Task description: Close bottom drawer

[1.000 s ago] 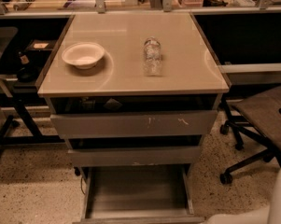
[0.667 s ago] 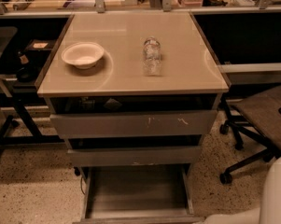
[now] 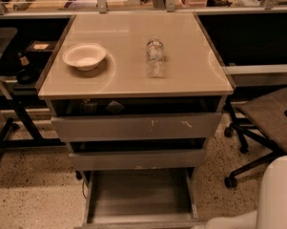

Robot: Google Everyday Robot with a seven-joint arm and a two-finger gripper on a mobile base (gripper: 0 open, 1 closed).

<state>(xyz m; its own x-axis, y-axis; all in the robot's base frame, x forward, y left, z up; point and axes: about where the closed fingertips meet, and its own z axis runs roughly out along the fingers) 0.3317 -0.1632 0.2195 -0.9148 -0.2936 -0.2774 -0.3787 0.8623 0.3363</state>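
A smooth, glossy beige surface (image 3: 133, 78) carries a round white bowl (image 3: 85, 56) on the left and a clear plastic bottle (image 3: 155, 57) lying mid-top. Lowest in the cabinet, the bottom drawer (image 3: 140, 197), a grey metal tray, stands pulled out over speckled floor (image 3: 33, 190). A fabric office chair (image 3: 271, 116) stands on the right. Only the robot's white arm (image 3: 276, 194) shows, so I cannot tell the tool's state.

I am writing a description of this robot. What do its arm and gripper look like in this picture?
Only part of the arm shows, in the lower right corner beside the cabinet. It is a smooth, rounded white shell, plain in colour. No cables, markings or labels show on it. The gripper is out of view, so its look cannot be described.
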